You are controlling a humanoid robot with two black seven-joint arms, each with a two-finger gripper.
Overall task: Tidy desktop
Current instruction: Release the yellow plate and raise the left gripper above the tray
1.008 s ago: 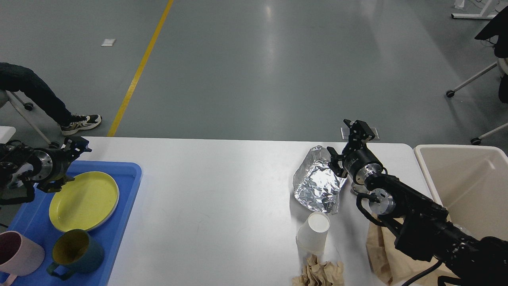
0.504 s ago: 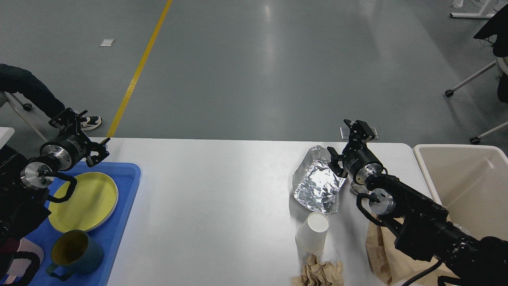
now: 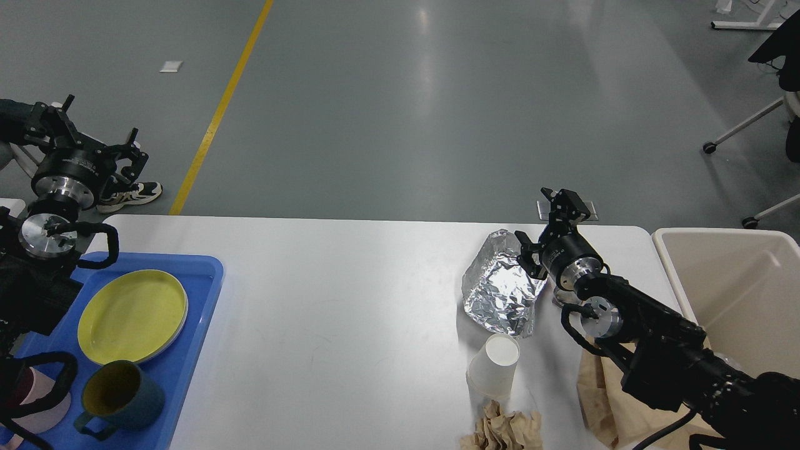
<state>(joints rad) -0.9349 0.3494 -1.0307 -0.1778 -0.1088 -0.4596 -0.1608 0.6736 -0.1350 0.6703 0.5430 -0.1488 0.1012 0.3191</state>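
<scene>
The white desktop (image 3: 350,300) spans the view. On its right part lie a crumpled sheet of silver foil (image 3: 500,294), a white paper cup (image 3: 494,365) standing up, a crumpled brown paper ball (image 3: 500,431) and a brown paper bag (image 3: 597,394) partly under my right arm. My right gripper (image 3: 544,222) is open and empty at the foil's right edge, one finger high above that edge. My left gripper (image 3: 84,134) is open and empty, raised above the table's far left corner.
A blue tray (image 3: 187,350) at the left holds a yellow plate (image 3: 132,315), a dark green mug (image 3: 119,397) and a pink mug (image 3: 28,409) half hidden by my left arm. A beige bin (image 3: 737,294) stands off the right edge. A person's shoe (image 3: 128,194) is beyond the table.
My left gripper has risen from beside the yellow plate on the tray, up and back to above the far left corner. The right arm and the litter have not moved.
</scene>
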